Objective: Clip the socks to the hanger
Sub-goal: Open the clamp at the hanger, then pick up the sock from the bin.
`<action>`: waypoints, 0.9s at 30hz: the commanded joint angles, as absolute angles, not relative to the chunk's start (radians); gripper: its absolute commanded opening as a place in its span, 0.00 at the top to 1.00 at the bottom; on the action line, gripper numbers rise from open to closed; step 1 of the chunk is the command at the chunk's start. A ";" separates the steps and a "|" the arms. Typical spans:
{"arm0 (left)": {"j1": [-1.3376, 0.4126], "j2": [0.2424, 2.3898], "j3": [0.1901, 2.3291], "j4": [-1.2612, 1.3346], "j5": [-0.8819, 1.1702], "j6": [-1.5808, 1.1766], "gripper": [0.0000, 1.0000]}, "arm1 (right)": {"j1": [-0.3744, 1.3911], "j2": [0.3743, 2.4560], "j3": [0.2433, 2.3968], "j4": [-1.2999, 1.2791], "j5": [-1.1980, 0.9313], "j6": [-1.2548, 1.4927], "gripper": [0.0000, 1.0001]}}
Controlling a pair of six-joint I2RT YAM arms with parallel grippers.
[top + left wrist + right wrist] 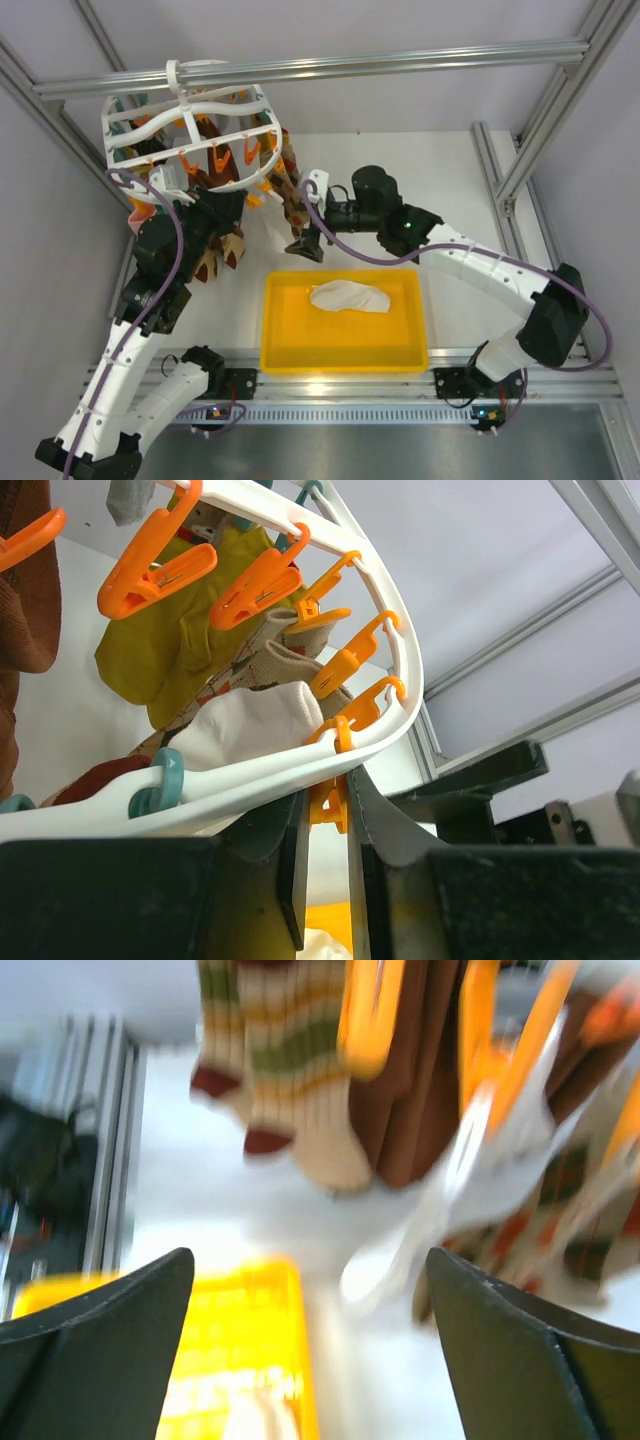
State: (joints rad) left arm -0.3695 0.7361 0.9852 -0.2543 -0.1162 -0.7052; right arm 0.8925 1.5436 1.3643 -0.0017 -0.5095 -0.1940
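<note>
Sock point(348, 297) in yellow tray point(345, 360), near released right gripper point(310, 1260), left gripper point(327, 825) clenched on hanger's point(404, 658) orange clip point(329, 802).

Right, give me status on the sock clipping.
Left gripper shut on an orange clip under the hanger rim. Right gripper open, empty. One cream sock lying in the yellow tray. Patterned socks hang beside the right gripper.
</note>
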 commanded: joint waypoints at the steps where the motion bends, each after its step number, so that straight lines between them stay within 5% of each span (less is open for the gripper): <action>1: -0.359 0.752 0.976 -0.164 -0.169 -0.696 1.00 | 0.871 1.424 1.267 -0.242 -0.587 -0.391 0.02; 4: -0.359 0.749 0.973 -0.161 -0.169 -0.689 1.00 | 0.871 1.369 1.146 -0.383 -0.606 -0.589 0.02; 11: -0.359 0.739 0.968 -0.164 -0.172 -0.683 1.00 | 0.876 1.423 1.049 -0.618 -0.565 -0.787 0.20; 17: -0.359 0.741 0.963 -0.163 -0.169 -0.681 1.00 | 0.903 1.517 1.045 -0.530 -0.431 -0.749 0.34; 27: -0.359 0.729 0.960 -0.170 -0.181 -0.672 1.00 | 1.048 1.709 1.150 -0.411 -0.316 -0.612 0.38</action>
State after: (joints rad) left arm -0.3695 0.7326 0.9707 -0.2371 -0.1131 -0.6930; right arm 1.0115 1.6676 1.0805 -0.4950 -0.3653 -0.6609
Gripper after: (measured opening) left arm 0.214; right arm 0.622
